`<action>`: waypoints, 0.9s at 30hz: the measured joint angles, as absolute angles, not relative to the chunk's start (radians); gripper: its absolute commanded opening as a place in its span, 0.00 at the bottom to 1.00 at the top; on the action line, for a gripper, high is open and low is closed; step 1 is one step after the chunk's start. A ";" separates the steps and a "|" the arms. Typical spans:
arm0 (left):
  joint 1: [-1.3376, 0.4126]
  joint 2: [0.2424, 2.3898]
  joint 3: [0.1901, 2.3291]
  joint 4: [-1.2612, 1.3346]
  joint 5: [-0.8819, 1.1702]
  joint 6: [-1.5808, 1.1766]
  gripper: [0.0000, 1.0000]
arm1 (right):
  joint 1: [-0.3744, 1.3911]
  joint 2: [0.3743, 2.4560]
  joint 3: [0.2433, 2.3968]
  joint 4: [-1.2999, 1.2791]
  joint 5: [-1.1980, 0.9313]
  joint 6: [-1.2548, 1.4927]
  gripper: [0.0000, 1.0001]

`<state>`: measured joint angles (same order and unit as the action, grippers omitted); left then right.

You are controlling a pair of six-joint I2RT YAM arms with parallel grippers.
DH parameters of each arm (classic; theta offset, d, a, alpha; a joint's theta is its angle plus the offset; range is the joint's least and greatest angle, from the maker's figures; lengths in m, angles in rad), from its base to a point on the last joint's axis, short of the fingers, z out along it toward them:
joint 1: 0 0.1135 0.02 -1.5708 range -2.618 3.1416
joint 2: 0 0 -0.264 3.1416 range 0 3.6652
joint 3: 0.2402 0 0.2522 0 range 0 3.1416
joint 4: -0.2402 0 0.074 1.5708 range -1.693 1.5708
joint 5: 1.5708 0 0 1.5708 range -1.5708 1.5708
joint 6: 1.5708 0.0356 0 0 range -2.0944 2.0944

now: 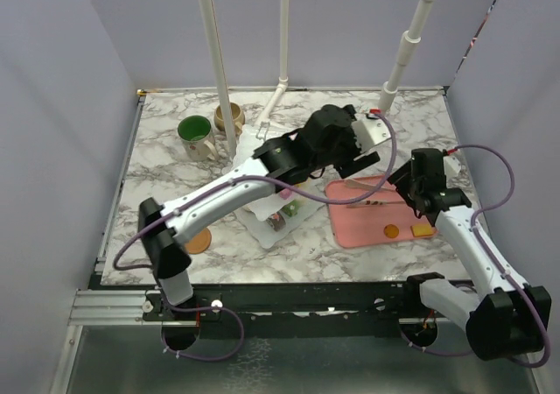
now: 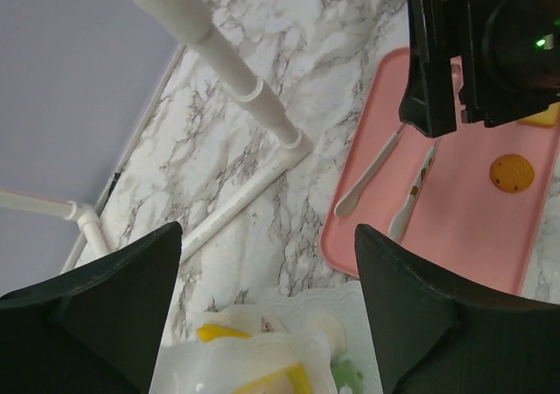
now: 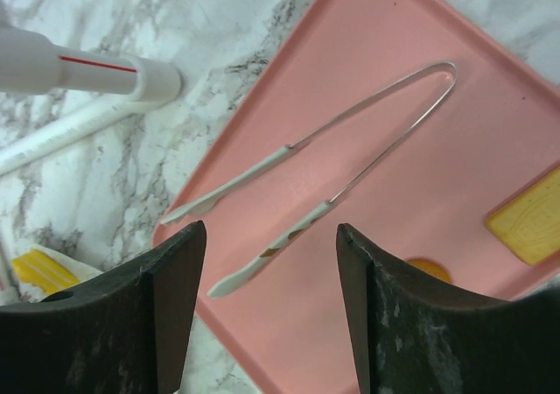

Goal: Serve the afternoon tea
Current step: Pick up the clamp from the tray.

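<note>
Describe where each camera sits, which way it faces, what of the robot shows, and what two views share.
Top external: above and behind the bases, looking down on the marble table; the left arm and right arm show.
Left wrist: on the left arm, looking down past the open left end effector at the white pipe frame and pink tray; the right arm shows too.
Right wrist: on the right arm, looking down through the open right end effector at the tongs.
Shared: both wrist views show the pink tray and tongs.
</note>
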<state>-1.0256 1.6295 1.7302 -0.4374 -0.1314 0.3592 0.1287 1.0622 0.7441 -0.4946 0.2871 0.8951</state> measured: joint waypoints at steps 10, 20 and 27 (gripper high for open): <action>-0.979 2.206 2.250 -0.633 0.017 0.485 0.77 | 0.030 0.960 0.728 -0.524 0.202 0.871 0.65; -0.920 2.379 2.294 -0.710 0.104 0.634 0.67 | -0.113 0.968 0.654 -0.555 0.074 0.863 0.65; -0.925 2.479 2.341 -0.733 0.158 0.720 0.65 | -0.138 0.966 0.653 -0.557 0.039 0.842 0.65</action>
<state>-0.9249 2.4790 2.3405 -0.7326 0.1577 0.7200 -0.1375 0.9665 0.6529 -0.5571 0.0391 0.8417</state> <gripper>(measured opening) 0.655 0.650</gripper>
